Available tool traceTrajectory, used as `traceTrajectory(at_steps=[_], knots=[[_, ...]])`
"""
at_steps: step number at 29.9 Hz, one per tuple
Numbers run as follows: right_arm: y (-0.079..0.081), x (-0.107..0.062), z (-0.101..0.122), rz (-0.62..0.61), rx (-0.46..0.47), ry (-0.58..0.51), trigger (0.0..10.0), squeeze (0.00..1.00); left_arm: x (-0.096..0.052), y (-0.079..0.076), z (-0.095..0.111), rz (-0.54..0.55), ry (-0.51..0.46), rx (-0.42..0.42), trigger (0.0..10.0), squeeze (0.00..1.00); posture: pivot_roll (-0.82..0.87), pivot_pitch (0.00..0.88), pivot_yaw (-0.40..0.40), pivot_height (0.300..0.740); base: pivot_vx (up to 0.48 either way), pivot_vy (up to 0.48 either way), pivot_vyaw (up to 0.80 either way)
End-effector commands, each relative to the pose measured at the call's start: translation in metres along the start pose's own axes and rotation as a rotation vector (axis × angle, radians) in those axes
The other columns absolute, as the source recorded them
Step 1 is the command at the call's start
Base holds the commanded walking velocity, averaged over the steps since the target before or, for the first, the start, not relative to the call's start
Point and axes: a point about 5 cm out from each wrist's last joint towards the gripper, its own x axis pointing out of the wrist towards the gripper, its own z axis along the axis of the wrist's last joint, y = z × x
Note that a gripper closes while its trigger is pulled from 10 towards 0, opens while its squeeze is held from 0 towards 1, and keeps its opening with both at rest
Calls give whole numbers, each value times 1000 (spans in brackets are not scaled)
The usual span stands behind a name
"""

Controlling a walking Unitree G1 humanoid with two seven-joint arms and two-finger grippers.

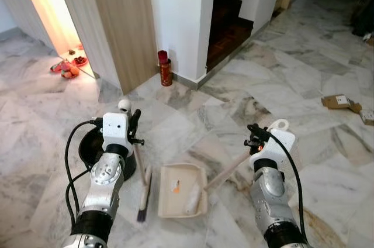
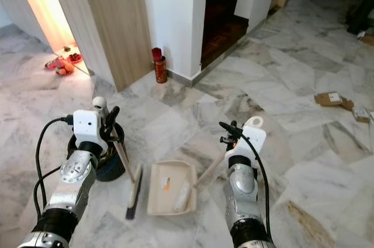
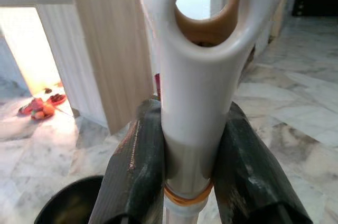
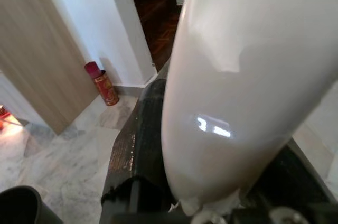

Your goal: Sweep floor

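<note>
Marble floor (image 1: 193, 113) carries one cream plastic dustpan (image 1: 182, 198) and one dark-bristled broom (image 1: 143, 195). Left gripper (image 3: 186, 155) is clamped on the broom's white handle; right gripper (image 1: 255, 137) is closed around the dustpan handle, its fingertips hidden. One black bin (image 1: 87, 151) sits half-concealed behind the left arm.

Left gripper (image 2: 110, 120) clamped on the handle of a broom (image 2: 130, 185), bristles down on the marble floor (image 2: 280, 84) beside a cream dustpan (image 2: 170, 188). Right gripper (image 2: 229, 133) closed around the dustpan's handle. Black bin (image 2: 111, 163) behind the left arm. Red canister (image 2: 158, 66) against the white wall by dark stairs (image 2: 225, 17). Cardboard boxes (image 2: 331, 99) far right.
</note>
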Motion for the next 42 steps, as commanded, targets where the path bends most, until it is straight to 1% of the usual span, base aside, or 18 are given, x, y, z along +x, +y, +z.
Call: traceTrajectory(at_steps=[1,42], knots=[[5,6,12,14,10,-52,10000,0,4,-1,12,-10,-54,11,10000,0,4,0,15,740,0,0,500],[4,6,12,13,3,-47,10000,0,4,-2,10,-7,-39,5,10000,0,0,0,13,740,0,0,542]])
